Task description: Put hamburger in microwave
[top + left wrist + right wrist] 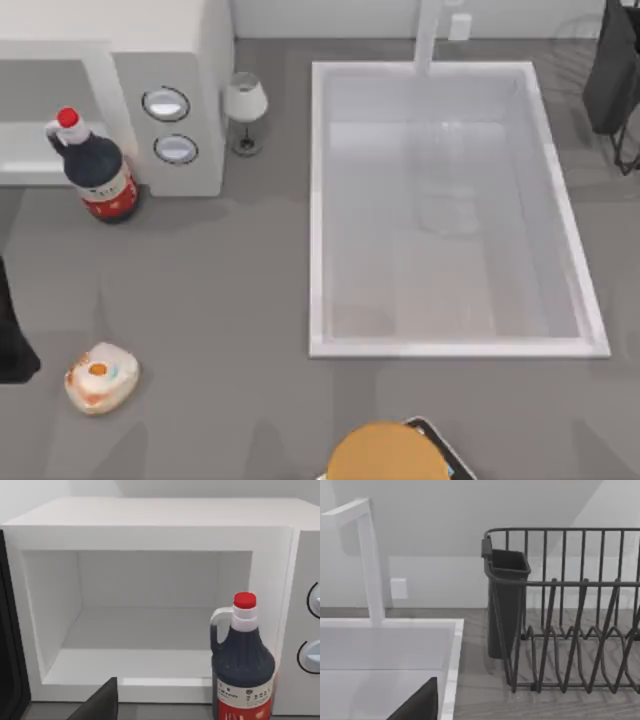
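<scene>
The hamburger (100,376) lies on the grey table near the front left, whitish on top with an orange spot and a reddish-brown rim. The white microwave (165,60) stands at the back left with two round dials on its side panel. In the left wrist view the microwave (150,535) has its cavity open and bare, with the dark door (10,640) swung aside. My left arm (12,345) is a dark shape at the table's left edge, just left of the hamburger and apart from it. A dark part of my left gripper (100,705) points toward the cavity. A dark part of my right gripper (420,705) overlaps the sink's edge in the right wrist view.
A dark bottle with a red cap (95,165) stands right in front of the microwave's opening, also the bottle (242,665). A wine glass (245,105) is beside the microwave. The big white sink (320,220) fills the middle right. A tan disc (388,455) lies at the front. A dark dish rack (560,630) stands at the back right.
</scene>
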Robot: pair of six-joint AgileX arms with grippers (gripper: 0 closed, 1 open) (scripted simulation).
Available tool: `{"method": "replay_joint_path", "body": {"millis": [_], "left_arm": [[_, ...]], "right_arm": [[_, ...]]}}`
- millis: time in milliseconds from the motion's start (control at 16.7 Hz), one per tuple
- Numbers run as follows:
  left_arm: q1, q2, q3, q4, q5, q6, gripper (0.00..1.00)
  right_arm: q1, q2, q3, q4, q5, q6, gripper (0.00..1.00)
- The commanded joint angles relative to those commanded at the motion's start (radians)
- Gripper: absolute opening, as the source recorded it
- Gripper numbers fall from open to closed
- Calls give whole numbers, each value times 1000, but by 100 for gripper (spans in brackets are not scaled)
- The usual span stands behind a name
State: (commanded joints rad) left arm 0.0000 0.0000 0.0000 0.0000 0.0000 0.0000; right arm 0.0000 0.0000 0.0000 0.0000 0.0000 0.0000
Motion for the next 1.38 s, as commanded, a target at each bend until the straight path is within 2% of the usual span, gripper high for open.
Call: {"method": "replay_joint_path", "body": {"millis": [240,480,1140,1380], "left_arm": [[-9,33,29,-25,1,10,100],[-49,225,173,-156,4,67,100],[-208,1248,750,-733,-1,310,100],[-251,1508,916,-884,-2,375,100]], "right_arm": [[0,0,0,0,0,0,100],[0,0,0,0,0,0,100],[0,0,0,0,0,0,100],[0,0,0,0,0,0,100]]}}
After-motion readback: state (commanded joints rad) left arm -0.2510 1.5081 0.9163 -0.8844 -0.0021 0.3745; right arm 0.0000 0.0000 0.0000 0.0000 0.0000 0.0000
